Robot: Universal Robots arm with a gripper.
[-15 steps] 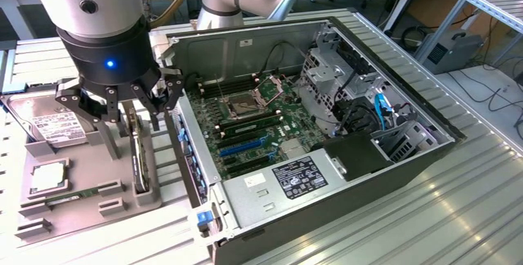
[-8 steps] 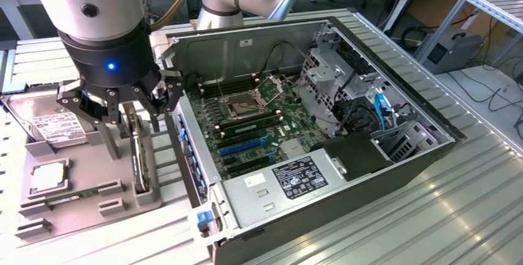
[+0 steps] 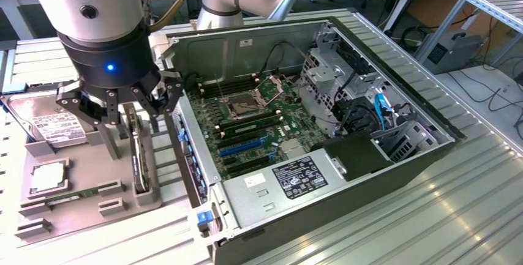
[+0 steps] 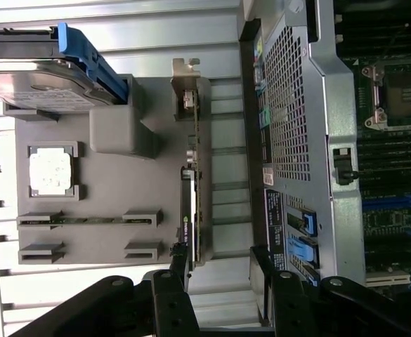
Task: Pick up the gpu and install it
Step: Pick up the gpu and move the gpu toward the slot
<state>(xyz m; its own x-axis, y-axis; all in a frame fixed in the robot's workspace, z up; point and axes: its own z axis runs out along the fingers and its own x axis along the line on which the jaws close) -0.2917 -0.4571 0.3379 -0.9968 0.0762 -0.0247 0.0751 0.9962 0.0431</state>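
Here, my gripper (image 3: 135, 115) hangs open over the gpu (image 3: 141, 155), upright at the exterior view's left; seemingly off-centre, one jaw could clip its edge.

gpu (image 3: 141, 161): thin dark card standing on its long edge, upright in a slot of the gray holder tray (image 3: 82, 207). Edge-on in the wrist view, with a silvery bracket (image 4: 185, 74) at one end and a small green label (image 4: 185, 229) near the other. It sits just beside the open computer case (image 3: 359, 173), outside it, not installed.
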